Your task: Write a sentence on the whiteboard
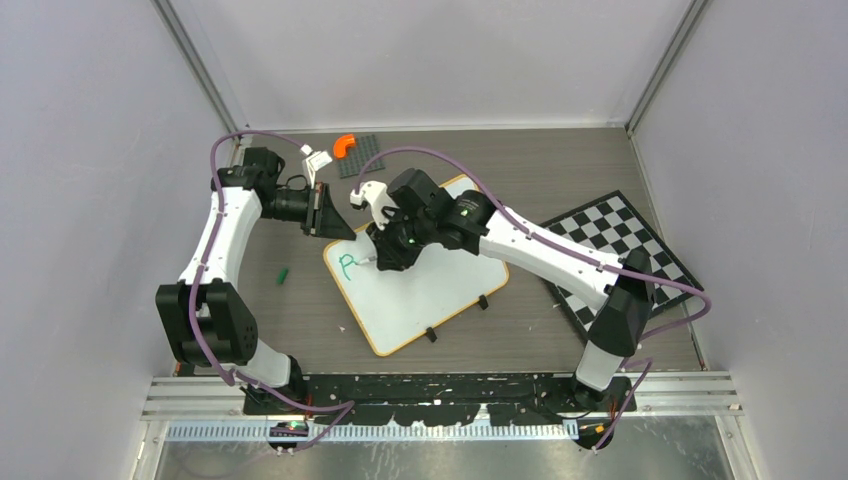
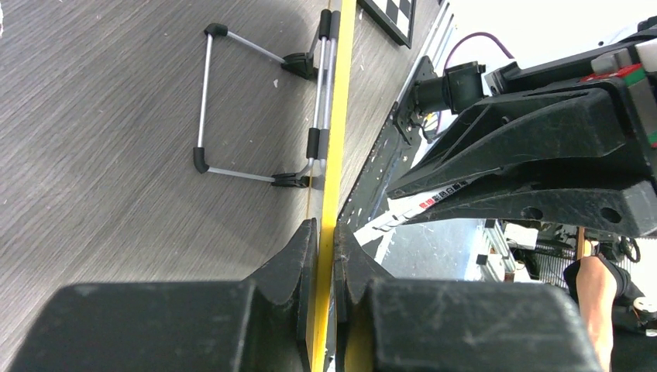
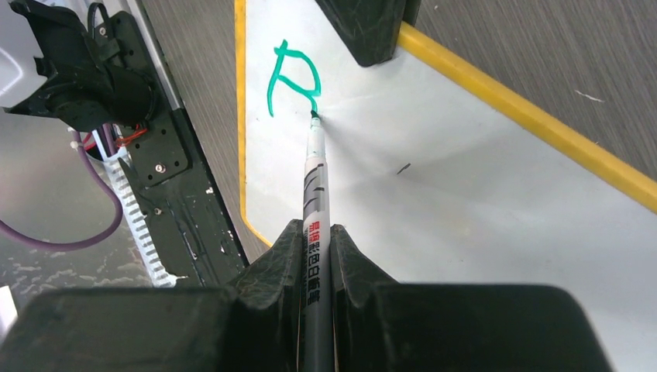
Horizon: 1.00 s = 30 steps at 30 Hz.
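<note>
Whiteboard (image 1: 430,290) is propped up at an angle in the middle of the desk (image 1: 560,170), between the two arms and just left of the checkerboard (image 1: 620,250). The left pincer (image 2: 325,232) is pinched down tight on the board's yellow-orange rim at the far-left edge, one finger on each face. The right pincer (image 3: 316,232) is closed snug around a slim marker (image 3: 314,174), gripping it on the barrel with a good stretch sticking out. The tip is touching the board right at the foot of the first green letter.

As for the sentence (image 3: 290,81), there's only that one letter so far, up in the left corner of the board. So I'd say this is barely started.

My take on handling:
- The board looks thin, light and stiff, with a slick face. I'd guess it skates around on the desk as soon as the pen pushes sideways, so clamping the rim makes sense.
- Grab it by the rim only, never the white face, since fresh ink probably smears.
- The marker is light with a smooth barrel, so it could twist or slide in the grip if pressed hard.
- The felt tip is soft, so light contact should be enough.
</note>
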{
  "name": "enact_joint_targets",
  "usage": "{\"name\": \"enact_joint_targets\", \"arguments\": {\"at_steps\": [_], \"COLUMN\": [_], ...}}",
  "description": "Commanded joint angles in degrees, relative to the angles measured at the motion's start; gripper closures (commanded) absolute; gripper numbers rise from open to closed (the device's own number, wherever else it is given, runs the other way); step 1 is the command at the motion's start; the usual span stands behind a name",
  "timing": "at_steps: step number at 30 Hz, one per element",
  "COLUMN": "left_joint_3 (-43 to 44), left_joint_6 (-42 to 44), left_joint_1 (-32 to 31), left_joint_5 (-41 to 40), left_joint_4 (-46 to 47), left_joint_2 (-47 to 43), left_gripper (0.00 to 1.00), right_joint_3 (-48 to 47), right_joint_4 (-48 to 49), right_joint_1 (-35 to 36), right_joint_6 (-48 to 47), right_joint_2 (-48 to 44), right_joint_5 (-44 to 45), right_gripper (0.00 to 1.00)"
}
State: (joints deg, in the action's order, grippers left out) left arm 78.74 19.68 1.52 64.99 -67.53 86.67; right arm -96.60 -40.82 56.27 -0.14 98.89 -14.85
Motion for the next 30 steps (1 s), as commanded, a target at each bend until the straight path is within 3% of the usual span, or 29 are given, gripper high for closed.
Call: {"name": "enact_joint_targets", "arguments": {"at_steps": [1, 30], "left_joint_3": [0.3, 0.5], "left_joint_6": [-1.3, -1.3], "left_joint_1": [-0.1, -0.1], "left_joint_5": [0.1, -0.4], "left_joint_4": [-0.5, -0.7], "left_joint_2": [-1.3, -1.3], "left_gripper": [1.0, 1.0], "right_joint_3": [1.7, -3.6], "right_joint_4": [1.0, 1.2], "right_joint_1": [-0.5, 3.6], "right_joint_6": [-0.2, -0.3], "right_joint_2": [-2.0, 2.0], "right_joint_5": [2.4, -1.2], "right_gripper": [1.0, 1.0]}}
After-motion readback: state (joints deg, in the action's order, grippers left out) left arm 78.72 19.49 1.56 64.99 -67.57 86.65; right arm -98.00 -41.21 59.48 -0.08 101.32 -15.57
